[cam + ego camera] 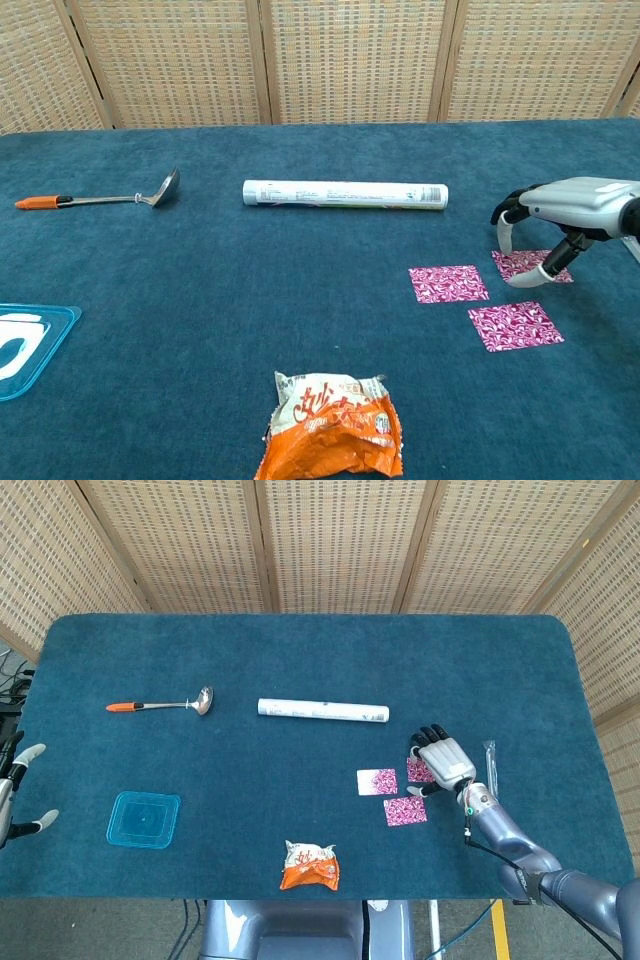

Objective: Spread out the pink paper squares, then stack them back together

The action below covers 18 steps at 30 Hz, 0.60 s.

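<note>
- Squares first: I see three pink paper squares lying flat and apart on the blue table (300, 650), none overlapping.
- My right hand (545, 215) hangs palm down over the far-right square (524, 264), fingers curled downward and spread, holding nothing; the thumb tip reaches down to that square's near edge, though I cannot tell whether it actually touches the paper.
- Second square (448, 283) lies just to the left of that hand, and the third square (515, 325) sits just nearer to me than the hand, between the other two in the sideways sense.
- In the head view the same right hand (441, 761) covers part of the far-right square (417, 772), with the other two (377, 781) (405, 811) beside and below it.
- My left hand (15, 790) shows only at the far left frame edge, well away from the squares, fingers apart and empty.
- White tube (345, 194) lies beyond the right hand, off to its left.
- Ladle (98, 198) with an orange handle lies far left of it.
- Orange snack packet (332, 428) sits nearer to me, left of the hand.
- Blue lid (144, 819) lies near the left hand.
</note>
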Motion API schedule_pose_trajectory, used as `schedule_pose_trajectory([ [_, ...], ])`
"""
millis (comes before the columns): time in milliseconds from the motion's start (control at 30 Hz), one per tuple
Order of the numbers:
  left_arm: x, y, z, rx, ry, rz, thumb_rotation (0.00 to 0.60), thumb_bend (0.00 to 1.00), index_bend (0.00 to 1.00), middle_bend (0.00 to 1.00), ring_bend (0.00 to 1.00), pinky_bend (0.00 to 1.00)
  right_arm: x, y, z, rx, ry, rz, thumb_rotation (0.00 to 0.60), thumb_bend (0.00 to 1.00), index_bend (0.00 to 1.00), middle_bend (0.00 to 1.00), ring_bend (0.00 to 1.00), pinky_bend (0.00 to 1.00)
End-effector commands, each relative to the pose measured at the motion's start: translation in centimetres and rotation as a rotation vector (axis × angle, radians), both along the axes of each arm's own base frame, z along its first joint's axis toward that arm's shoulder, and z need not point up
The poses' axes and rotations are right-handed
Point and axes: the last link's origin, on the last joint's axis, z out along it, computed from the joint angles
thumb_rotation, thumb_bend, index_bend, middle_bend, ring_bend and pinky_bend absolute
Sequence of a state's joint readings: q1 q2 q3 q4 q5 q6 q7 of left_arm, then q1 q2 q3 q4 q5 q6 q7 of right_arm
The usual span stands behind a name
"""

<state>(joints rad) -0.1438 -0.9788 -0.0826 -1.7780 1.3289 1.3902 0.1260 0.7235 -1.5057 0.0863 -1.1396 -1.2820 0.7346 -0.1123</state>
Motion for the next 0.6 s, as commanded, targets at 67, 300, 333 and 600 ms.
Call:
schedule_pose_trajectory([
  [67, -0.2, 0.0, 0.1, 0.002, -0.001, 0.004, 0.594, 0.12, 0.15, 0.00, 0.00, 0.00, 1.2, -0.1, -0.5, -0.001, -0.019, 0.011, 0.361, 0.26, 0.37, 0.17, 0.00, 0.00],
  [300, -0.5, 0.1, 0.1, -0.002, -0.006, 0.006, 0.596, 0.12, 0.15, 0.00, 0.00, 0.00, 2.2, 0.4, -1.2, 0.004, -0.026, 0.022, 0.362, 0.26, 0.37, 0.17, 0.00, 0.00],
  [333, -0.5, 0.1, 0.1, -0.002, -0.006, 0.006, 0.596, 0.12, 0.15, 0.00, 0.00, 0.00, 2.3, 0.5, -1.3, 0.004, -0.027, 0.024, 0.361, 0.26, 0.37, 0.17, 0.00, 0.00],
  [600, -0.8, -0.1, 0.3, 0.001, -0.010, 0.009, 0.595, 0.12, 0.15, 0.00, 0.00, 0.00, 2.8, 1.0, -2.0, -0.003, -0.022, 0.038, 0.361, 0.26, 0.37, 0.17, 0.00, 0.00],
])
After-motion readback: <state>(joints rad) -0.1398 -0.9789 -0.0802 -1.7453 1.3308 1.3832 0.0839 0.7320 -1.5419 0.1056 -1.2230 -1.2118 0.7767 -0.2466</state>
